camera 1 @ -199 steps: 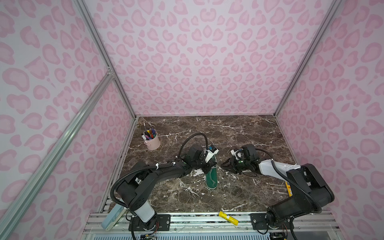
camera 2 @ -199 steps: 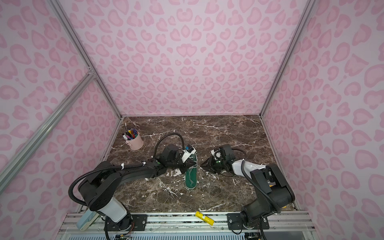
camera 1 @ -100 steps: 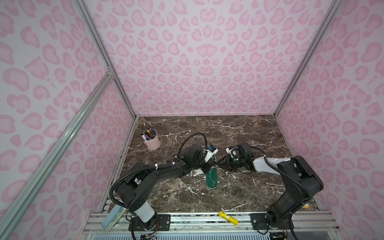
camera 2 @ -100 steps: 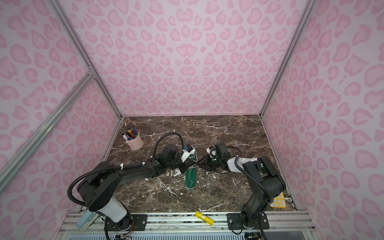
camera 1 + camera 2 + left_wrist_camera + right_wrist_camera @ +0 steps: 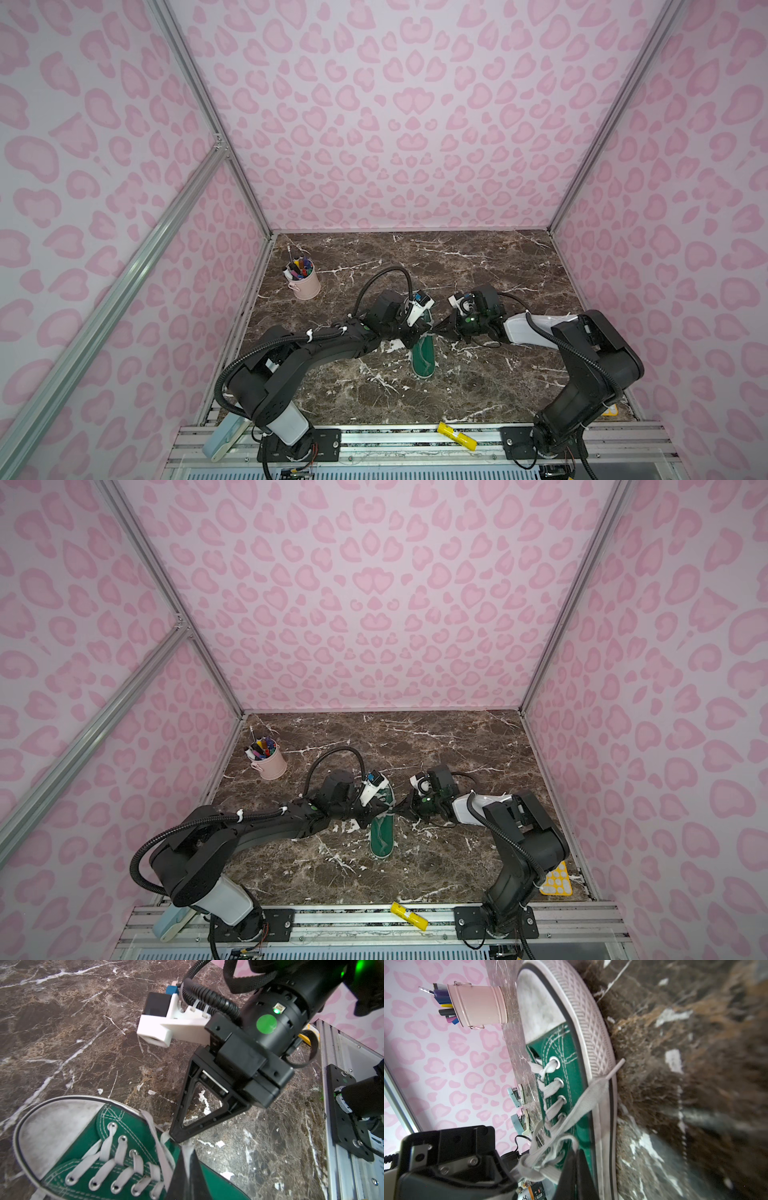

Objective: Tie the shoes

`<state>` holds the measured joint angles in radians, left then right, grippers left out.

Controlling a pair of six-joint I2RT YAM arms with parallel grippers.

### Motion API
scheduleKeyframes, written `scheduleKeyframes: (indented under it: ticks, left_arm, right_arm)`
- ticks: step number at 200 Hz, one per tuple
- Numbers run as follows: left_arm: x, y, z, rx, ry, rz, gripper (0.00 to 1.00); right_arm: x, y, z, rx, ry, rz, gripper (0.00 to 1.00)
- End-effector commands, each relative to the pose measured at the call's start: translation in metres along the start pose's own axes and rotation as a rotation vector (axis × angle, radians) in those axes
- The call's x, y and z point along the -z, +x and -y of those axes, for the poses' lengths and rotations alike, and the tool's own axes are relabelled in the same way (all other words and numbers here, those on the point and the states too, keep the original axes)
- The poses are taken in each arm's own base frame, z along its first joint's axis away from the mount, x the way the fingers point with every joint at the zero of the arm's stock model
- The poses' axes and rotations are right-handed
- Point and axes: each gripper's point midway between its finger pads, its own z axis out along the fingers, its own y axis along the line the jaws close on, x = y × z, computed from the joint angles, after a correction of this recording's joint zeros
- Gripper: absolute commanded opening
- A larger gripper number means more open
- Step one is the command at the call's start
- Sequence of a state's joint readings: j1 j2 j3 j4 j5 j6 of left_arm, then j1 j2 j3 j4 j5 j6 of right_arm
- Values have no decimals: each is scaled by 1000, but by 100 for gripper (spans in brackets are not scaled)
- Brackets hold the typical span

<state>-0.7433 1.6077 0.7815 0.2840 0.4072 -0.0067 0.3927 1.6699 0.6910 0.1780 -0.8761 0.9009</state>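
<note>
In both top views the shoe (image 5: pixel 423 359) lies mid-floor on the table (image 5: pixel 478 266), toe toward the back wall, with both arms meeting over its lacing. Left wrist view: my left fingers (image 5: pixel 187 1169) are clenched on a lace (image 5: pixel 153 1126), and the right fingers (image 5: pixel 176 1136) are pinched shut on lace at the shoe's edge. Right wrist view: the lace is slack and looped, no knot yet. If I pull too hard the light shoe may drag, or the flat lace may slip free.

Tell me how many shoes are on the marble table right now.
1. The green sneaker lies midway across the table, between the left gripper and the right gripper, both shut on its laces. No second shoe shows in any view, though the arms hide some tabletop.
</note>
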Motion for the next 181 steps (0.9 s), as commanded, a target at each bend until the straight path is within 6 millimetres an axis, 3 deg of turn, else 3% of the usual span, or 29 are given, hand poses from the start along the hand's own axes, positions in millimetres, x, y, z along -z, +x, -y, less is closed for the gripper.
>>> scheduleKeyframes:
  ticks: [1, 68, 77, 91, 106, 144, 181]
  left_arm:
    - [4, -4, -4, 1, -21, 22, 5]
    - [7, 5, -7, 16, -35, 14, 5]
    - [6, 6, -7, 16, -29, 8, 5]
    - [5, 7, -6, 17, -24, -1, 5]
    - [5, 7, -5, 10, -23, -3, 5]
    - [6, 6, -6, 3, -22, -6, 4]
    - [5, 4, -7, 27, -8, 6, 4]
  right_arm:
    - [3, 5, 7, -3, 30, 7, 2]
    - [5, 18, 17, -42, 71, -55, 3]
    - [4, 20, 15, -38, 59, -68, 8]
    - [5, 21, 13, -13, 67, -82, 24]
    - [11, 20, 11, 55, 99, -89, 31]
    - [25, 15, 11, 267, 158, -162, 37]
    - [37, 4, 8, 579, 261, -183, 35]
